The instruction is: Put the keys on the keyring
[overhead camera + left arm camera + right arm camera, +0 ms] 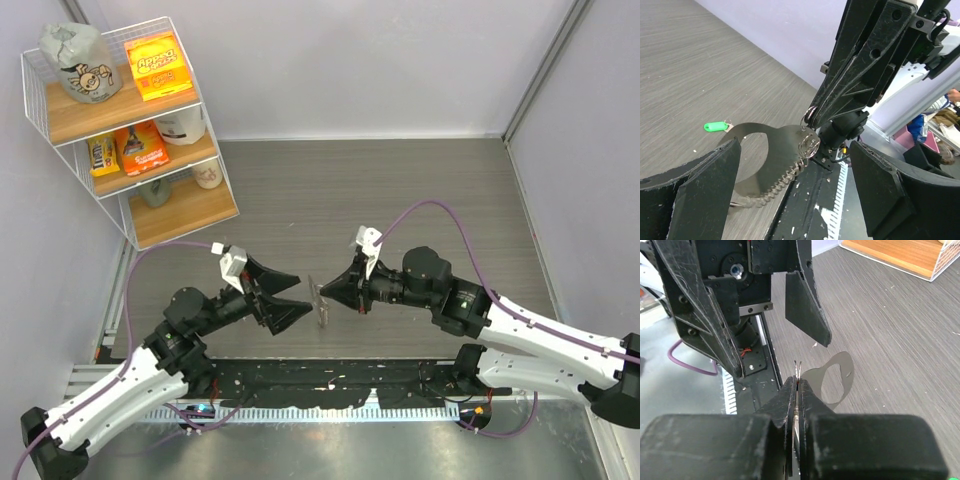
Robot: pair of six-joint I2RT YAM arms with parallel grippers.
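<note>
Hanging from the right hand [327,290], the keyring [320,300] is held off the bench [400,200], in the gap between the two hands. In the left wrist view a silvery ring is seen nipped at the very tip of the right hand [811,114]. A second ring of the keyring [809,145] and a glittering chain-like length are seen dangling below it. In the right wrist view the right hand [797,385] is seen clenched, its fingers pressed together on the thin metal edge of the keyring [797,371], which sticks out just past the fingertips.

The left hand [303,294] is released, its fingers spread wide. It is pointed at the right hand, and the keyring is placed just in front of its opening, apart from both fingers. The same is shown by its own camera, where the left hand [795,145] frames the hanging rings, and by the right wrist view, where the left hand [782,357] is met head-on.

One green-headed key [715,126] is seen lying flat on the bench, beyond the left hand's fingers and off to one side, well apart from the keyring and from both hands.

A wire shelf rack [130,120] stocked with packets is seen at the far corner of the bench, on the left hand's side.
</note>
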